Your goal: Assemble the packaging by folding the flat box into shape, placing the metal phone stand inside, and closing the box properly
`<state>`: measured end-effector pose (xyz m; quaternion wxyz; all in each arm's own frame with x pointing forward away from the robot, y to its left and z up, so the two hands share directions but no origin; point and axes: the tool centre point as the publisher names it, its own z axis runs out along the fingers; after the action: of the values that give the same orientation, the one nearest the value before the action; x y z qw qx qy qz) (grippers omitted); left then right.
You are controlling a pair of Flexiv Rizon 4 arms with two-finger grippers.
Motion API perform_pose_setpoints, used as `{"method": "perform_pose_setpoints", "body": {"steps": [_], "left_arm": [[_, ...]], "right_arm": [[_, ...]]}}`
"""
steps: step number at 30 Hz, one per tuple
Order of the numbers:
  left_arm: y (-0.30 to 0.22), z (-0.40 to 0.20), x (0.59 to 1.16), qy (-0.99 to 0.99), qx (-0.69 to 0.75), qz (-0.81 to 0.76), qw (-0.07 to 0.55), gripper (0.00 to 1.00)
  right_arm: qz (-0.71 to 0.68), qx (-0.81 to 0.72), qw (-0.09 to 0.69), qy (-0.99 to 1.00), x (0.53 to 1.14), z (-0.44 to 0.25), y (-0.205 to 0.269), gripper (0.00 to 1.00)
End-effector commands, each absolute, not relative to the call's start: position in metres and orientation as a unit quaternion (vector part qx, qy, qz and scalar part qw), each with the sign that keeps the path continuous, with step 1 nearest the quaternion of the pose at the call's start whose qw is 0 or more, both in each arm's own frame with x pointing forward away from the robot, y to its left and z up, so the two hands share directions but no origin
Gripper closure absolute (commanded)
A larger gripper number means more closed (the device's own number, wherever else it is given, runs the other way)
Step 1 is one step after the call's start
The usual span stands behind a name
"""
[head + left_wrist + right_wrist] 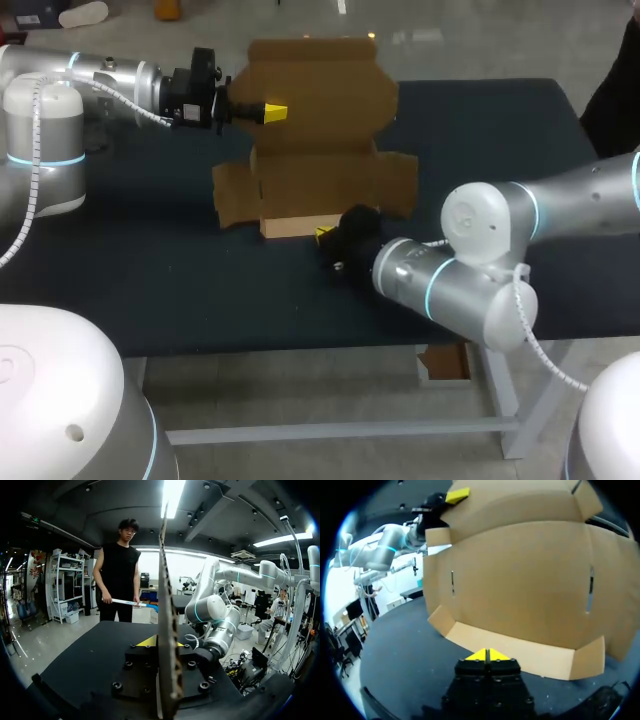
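The upright box (320, 130) stands across the surface (130, 290) just ahead of my right hand (323, 236); open room lies on both sides.

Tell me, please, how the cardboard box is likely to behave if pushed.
Probably light and floppy: the cardboard box is a thin creased sheet. Its front flap would likely hinge at the fold rather than slide. It may topple if the left gripper, pinching its edge, lets go.

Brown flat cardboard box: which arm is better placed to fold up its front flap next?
Right, probably. The right gripper sits just before the low front flap of the brown cardboard box, fingers together. The left gripper is shut on its upright top panel, holding it.
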<state>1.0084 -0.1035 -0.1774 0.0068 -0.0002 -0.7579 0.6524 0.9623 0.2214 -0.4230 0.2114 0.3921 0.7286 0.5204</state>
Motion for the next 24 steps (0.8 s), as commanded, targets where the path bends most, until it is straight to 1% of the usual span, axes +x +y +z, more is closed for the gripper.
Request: {"method": "perform_pose_setpoints", "body": {"steps": [1,24], "left_arm": [[-0.103,-0.1791,1.0088,-0.757,-0.002,0.653,0.008,1.0],[-0.103,-0.1791,1.0088,-0.757,-0.002,0.653,0.008,1.0]], "right_arm": [[0.517,0.396,0.216,0.728,0.9645,-0.4271,0.224,1.0],[0.515,0.406,0.22,0.722,0.9707,-0.433,0.2215,1.0]]}}
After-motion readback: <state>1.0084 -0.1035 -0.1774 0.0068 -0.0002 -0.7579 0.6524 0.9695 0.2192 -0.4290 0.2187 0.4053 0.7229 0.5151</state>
